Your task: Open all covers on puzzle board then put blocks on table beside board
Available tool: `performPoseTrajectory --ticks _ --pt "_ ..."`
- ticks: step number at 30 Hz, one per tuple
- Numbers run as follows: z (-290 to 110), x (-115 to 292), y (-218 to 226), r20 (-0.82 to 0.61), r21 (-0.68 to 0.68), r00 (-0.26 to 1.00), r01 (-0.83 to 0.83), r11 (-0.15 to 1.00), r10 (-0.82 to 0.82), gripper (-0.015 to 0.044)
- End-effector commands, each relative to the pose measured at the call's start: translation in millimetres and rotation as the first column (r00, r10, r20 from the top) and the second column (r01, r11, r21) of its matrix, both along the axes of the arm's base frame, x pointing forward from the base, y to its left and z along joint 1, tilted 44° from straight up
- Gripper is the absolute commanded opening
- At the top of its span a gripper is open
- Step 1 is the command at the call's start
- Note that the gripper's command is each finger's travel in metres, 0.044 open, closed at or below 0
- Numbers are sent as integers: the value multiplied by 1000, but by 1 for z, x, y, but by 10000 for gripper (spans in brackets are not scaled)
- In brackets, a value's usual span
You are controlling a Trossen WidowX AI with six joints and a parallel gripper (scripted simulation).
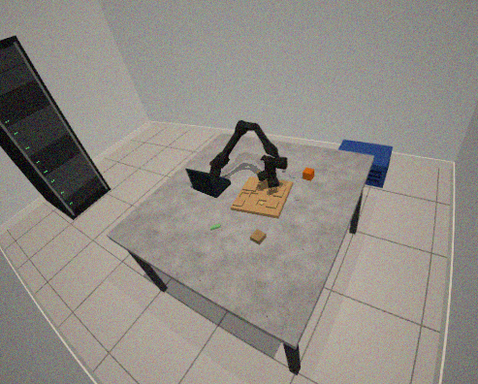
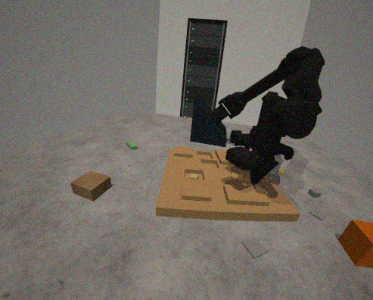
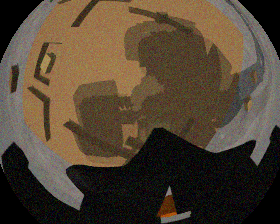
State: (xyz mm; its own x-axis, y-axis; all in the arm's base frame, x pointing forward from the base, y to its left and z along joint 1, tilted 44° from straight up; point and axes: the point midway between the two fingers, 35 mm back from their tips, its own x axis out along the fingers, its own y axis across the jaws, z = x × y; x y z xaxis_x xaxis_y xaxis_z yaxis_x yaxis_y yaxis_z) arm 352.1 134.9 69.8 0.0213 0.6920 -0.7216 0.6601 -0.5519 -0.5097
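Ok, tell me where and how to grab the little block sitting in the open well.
Come straight down from above with fingers spread. The tan block sits sunk in its well on the board, so only its top shows. I would pinch two opposite upper edges; the shut gripper must open first.

Top cam: high and far, angled down on the whole desk [image 1: 186, 272] and floor. Exterior cam: low at desk level, close, facing the server rack [image 2: 188, 68]. Wrist cam: fisheye, looking down just above the puzzle board [image 3: 98, 76]. All three share the board.
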Motion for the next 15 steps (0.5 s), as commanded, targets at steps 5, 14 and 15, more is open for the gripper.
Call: performPoseTrajectory --ticks 5,14,15 --pt "3 0 -2 66 -4 995 -72 997 72 0" --pt "4 0 -4 304 -63 896 -320 945 324 26" --pt "4 0 -4 312 -66 890 -328 942 332 52"
